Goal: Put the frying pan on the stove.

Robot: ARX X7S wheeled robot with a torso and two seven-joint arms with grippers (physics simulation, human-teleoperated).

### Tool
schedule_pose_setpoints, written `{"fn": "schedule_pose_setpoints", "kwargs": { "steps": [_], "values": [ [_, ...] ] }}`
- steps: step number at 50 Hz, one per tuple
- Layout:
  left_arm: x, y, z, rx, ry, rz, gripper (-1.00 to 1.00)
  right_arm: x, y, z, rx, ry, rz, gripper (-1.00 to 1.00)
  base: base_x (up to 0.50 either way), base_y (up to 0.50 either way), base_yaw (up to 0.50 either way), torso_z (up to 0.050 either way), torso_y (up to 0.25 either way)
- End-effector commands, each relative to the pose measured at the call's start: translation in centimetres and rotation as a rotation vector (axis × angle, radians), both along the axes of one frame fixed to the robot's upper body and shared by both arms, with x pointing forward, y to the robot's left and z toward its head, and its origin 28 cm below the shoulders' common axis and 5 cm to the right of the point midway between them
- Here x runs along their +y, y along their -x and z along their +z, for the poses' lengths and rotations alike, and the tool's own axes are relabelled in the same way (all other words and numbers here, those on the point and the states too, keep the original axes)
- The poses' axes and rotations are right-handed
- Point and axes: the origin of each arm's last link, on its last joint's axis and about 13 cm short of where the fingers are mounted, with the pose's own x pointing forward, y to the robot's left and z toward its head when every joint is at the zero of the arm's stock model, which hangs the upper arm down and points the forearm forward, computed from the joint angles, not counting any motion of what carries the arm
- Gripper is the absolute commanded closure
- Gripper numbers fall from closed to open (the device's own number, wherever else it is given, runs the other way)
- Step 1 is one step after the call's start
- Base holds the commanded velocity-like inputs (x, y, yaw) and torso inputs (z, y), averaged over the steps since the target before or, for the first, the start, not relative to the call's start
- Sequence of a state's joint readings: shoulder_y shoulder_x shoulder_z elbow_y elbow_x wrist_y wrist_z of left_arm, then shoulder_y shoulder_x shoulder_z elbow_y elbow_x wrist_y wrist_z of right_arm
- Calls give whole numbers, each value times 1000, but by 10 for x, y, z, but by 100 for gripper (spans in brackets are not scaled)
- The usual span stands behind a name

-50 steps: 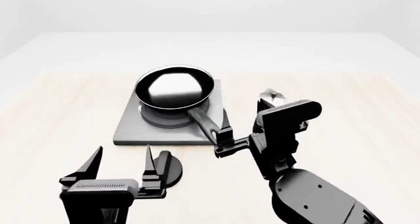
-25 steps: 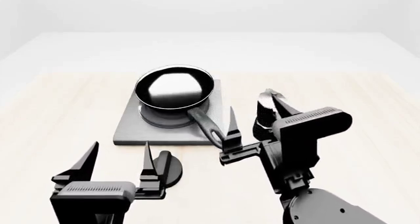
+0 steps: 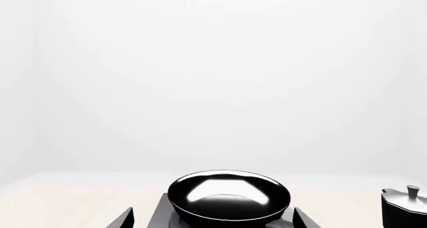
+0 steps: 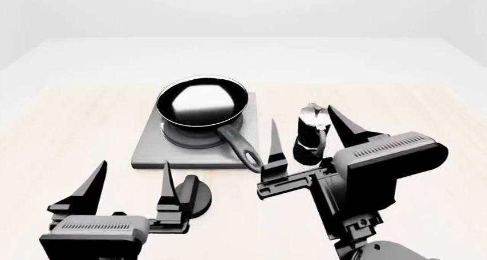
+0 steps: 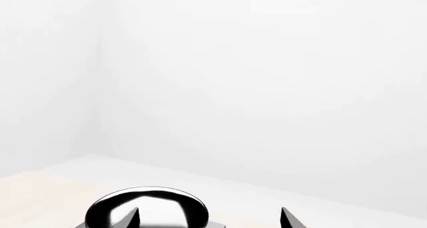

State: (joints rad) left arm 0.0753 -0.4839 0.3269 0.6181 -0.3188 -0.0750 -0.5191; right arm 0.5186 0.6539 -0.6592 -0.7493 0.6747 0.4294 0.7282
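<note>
Glossy black round frying pan (image 4: 202, 100) sits on the flat square grey metal stove (image 4: 156, 149), bowl centred over the dark burner rings, long black handle angling toward the robot and out past the slab's near edge. Left gripper (image 4: 129, 183) hovers low in front of the stove, fingers spread, holding nothing. Right gripper (image 4: 304, 137) likewise spread and empty, just beside the handle's end (no contact visible). Small black-and-silver moka pot (image 4: 308, 134) stands on the pale wooden table (image 4: 61, 134), right of the stove.

Frying pan (image 4: 202, 101) on stove (image 4: 152, 149) (moka pot (image 4: 309, 133) right).
</note>
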Motion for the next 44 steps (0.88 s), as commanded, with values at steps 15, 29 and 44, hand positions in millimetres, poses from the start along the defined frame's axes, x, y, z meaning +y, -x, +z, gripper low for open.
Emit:
{"fn": "schedule_pose_setpoints", "kwargs": {
  "steps": [15, 29, 44],
  "values": [
    [0, 18, 19, -69, 6, -16, -100, 0, 31, 17, -92, -17, 8, -100, 0, 0, 0, 0, 0],
    [-1, 30, 30, -109, 4, -30, -100, -1, 50, 24, -148, -37, 10, -100, 0, 0, 0, 0, 0],
    [-1, 41, 37, -146, 13, -42, -100, -6, 66, 32, -208, -44, -4, -100, 0, 0, 0, 0, 0]
  ]
}}
